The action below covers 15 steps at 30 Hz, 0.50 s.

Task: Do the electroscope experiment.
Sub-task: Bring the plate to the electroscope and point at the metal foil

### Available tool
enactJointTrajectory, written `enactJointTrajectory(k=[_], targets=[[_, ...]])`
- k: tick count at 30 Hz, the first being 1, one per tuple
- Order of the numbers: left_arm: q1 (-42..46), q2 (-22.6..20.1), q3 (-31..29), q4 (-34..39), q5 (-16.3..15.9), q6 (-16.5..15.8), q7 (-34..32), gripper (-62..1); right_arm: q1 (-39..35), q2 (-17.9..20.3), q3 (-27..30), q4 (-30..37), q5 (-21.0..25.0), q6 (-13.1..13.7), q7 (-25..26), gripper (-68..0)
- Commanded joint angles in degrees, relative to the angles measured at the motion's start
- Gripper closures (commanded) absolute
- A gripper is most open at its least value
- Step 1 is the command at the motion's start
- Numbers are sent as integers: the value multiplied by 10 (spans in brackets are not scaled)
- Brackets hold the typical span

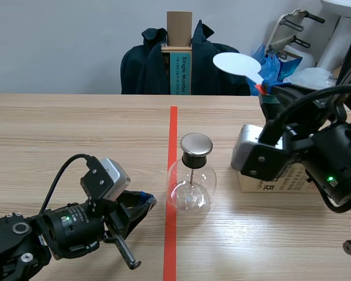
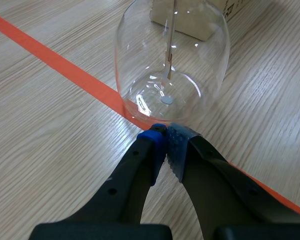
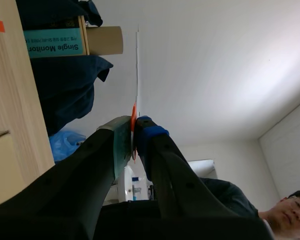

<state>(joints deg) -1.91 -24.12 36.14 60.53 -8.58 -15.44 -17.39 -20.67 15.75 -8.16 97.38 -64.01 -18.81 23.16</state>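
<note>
The electroscope is a clear glass flask (image 1: 191, 186) with a round metal cap (image 1: 196, 144) and a thin rod inside, standing on the red tape line. My left gripper (image 1: 147, 202) lies low on the table just left of the flask. In the left wrist view its pads (image 2: 176, 142) meet, shut on nothing, right at the base of the flask (image 2: 172, 60). My right gripper (image 1: 265, 89) is raised at the right, shut on the orange handle of a white round paddle (image 1: 235, 63). The right wrist view shows that paddle (image 3: 137, 65) edge-on between the pressed fingers (image 3: 121, 142).
A cardboard box (image 1: 270, 179) stands right of the flask, under the right arm. Behind the table's far edge is a chair draped with a dark jacket (image 1: 145, 64) and a carton (image 1: 179, 70). A person (image 3: 290, 214) shows in the right wrist view.
</note>
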Motion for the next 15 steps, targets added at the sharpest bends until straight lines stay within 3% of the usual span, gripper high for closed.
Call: enactJointTrajectory(k=[1,15], targets=[[-3,3,0,16,-3,-1,-8,-26,5,9,3,-7,-5,-7,-8,-8],[-3,3,0,16,-3,-1,-8,-26,5,9,3,-85,-35,-7,-21,-8]])
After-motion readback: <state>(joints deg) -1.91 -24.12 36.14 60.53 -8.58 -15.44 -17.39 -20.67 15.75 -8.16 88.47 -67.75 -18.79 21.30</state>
